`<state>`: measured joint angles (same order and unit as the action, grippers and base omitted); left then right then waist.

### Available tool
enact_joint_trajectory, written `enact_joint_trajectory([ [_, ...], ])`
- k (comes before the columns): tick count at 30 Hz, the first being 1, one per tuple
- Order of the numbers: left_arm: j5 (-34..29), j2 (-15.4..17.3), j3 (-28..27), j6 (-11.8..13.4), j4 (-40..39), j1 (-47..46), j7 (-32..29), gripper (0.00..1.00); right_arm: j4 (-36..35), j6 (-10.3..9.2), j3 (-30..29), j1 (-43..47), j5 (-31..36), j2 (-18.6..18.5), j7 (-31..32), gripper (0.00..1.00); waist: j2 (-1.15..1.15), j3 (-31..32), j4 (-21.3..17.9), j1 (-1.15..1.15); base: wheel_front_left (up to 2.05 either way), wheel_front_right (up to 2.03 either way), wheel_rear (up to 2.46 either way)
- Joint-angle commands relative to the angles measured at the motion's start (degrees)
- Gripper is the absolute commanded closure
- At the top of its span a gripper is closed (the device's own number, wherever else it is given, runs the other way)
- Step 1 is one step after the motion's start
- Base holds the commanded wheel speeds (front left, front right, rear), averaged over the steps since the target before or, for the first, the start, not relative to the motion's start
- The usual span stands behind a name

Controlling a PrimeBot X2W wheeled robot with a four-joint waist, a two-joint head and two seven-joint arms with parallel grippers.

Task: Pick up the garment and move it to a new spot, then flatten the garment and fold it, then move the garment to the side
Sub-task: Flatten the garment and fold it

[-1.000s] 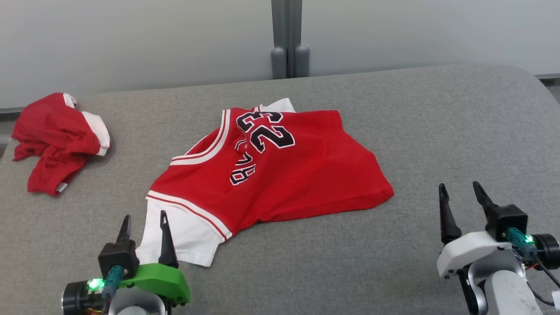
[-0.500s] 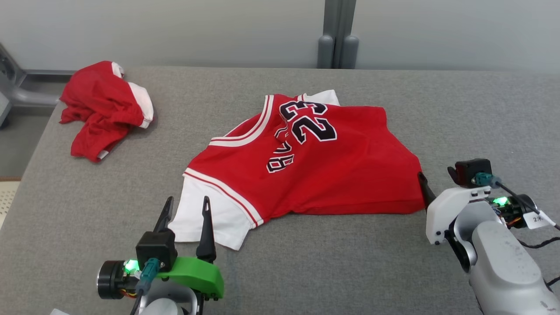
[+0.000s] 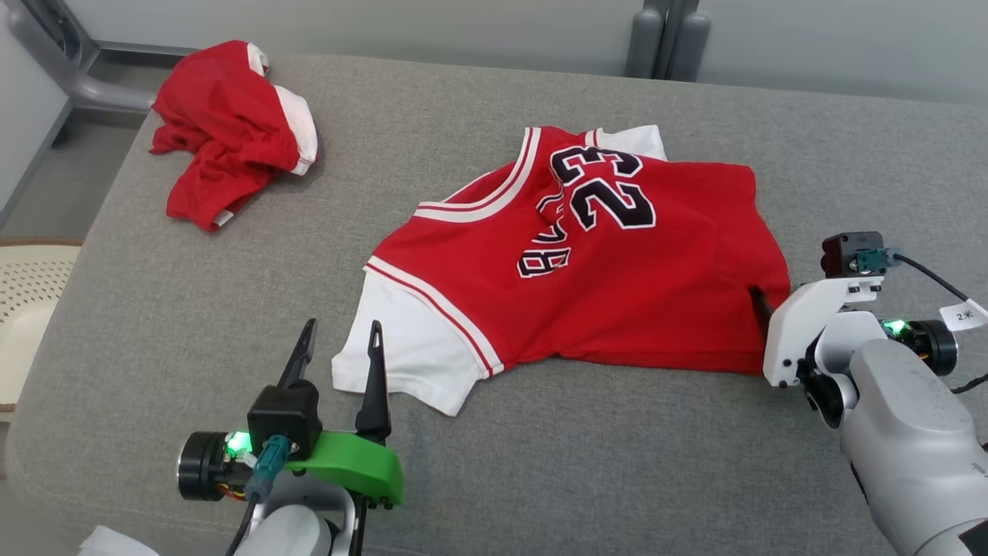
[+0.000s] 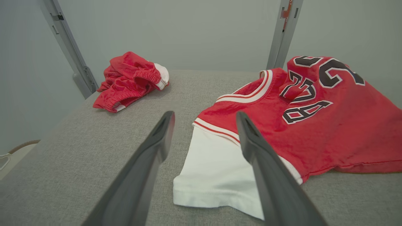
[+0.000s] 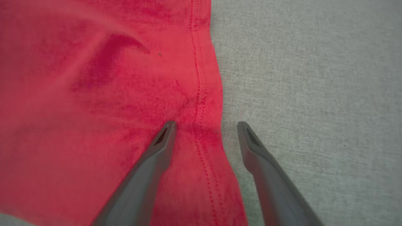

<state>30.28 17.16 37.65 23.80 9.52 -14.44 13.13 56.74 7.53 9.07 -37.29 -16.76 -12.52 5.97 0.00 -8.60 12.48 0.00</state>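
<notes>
Lying across the middle of the grey padded table [image 3: 617,463], the red jersey [image 3: 587,255] is spread mostly flat with its number 23 facing up. A ridge of bunched cloth runs through the lettering, and a white sleeve [image 3: 409,363] sticks out toward 7 o'clock. A crumpled pair of red shorts [image 3: 231,131] sits well apart from it at 10 o'clock, near the table's far corner.

The left gripper [image 3: 343,324] hovers at 7 o'clock of the jersey, just beside the white sleeve. Its two dark fingers are spread wide with nothing between them. One fingertip lines up over the sleeve's edge and the other over bare table.

The right gripper [image 5: 205,124] is at the jersey's 4 o'clock corner, pointing down at the cloth. Its jaws are wide and straddle the stitched hem [image 5: 201,94], one finger over red fabric and the other over grey table. It has not closed on the cloth, and whether the tips touch it cannot be told.
</notes>
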Motion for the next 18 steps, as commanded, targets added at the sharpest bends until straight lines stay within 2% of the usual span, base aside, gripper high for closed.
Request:
enact_joint_trajectory([
  [1,-0.46,0.14,-0.24,0.42,-0.08,-0.79,0.28,0.00,0.38,-0.08,0.76,-0.68,-1.17,-0.04,-0.08,0.00,0.00,-0.67,0.44,0.00,0.00,0.00,0.00],
  [3,-0.37,0.37,-0.50,0.56,-0.12,-0.58,0.38,0.00,0.56,-0.08,2.11,-0.93,-2.72,-0.14,-0.53,0.00,0.00,-0.78,0.05,0.00,0.00,0.00,0.00],
  [4,-0.34,0.47,-0.61,0.74,-0.11,-0.51,0.45,0.00,0.47,-0.08,2.80,-0.88,-3.52,-0.06,-0.95,0.21,0.00,-0.81,-0.22,0.00,0.00,0.00,0.00],
  [6,-0.35,0.57,-0.70,0.85,-0.07,-0.67,0.41,0.00,0.25,-0.08,4.28,-1.18,-4.59,-0.30,-1.76,0.56,0.00,-0.91,-0.80,0.00,0.00,0.00,0.00],
  [8,-0.52,0.60,-0.55,0.88,-0.16,-0.90,0.39,0.00,0.03,-0.08,5.96,-1.58,-5.10,-0.78,-2.58,0.62,0.00,-0.99,-1.32,0.00,0.00,0.00,0.00],
  [12,-0.49,0.67,-0.43,0.88,-0.08,-1.20,0.25,0.00,-0.20,-0.08,8.61,-2.06,-6.41,-0.70,-4.23,0.65,0.00,-1.11,-2.25,0.00,0.00,0.00,0.00],
  [15,-0.55,0.73,-0.29,1.05,-0.15,-1.25,0.17,0.00,-0.16,-0.08,10.23,-2.31,-7.23,-0.96,-5.19,0.74,0.00,-1.18,-2.69,0.00,0.00,0.00,0.00],
  [18,-0.51,0.92,-0.31,1.20,-0.24,-1.24,0.11,0.00,-0.17,-0.08,11.67,-2.83,-7.91,-1.18,-6.33,1.00,0.00,-1.18,-3.17,0.00,0.00,0.00,0.00],
])
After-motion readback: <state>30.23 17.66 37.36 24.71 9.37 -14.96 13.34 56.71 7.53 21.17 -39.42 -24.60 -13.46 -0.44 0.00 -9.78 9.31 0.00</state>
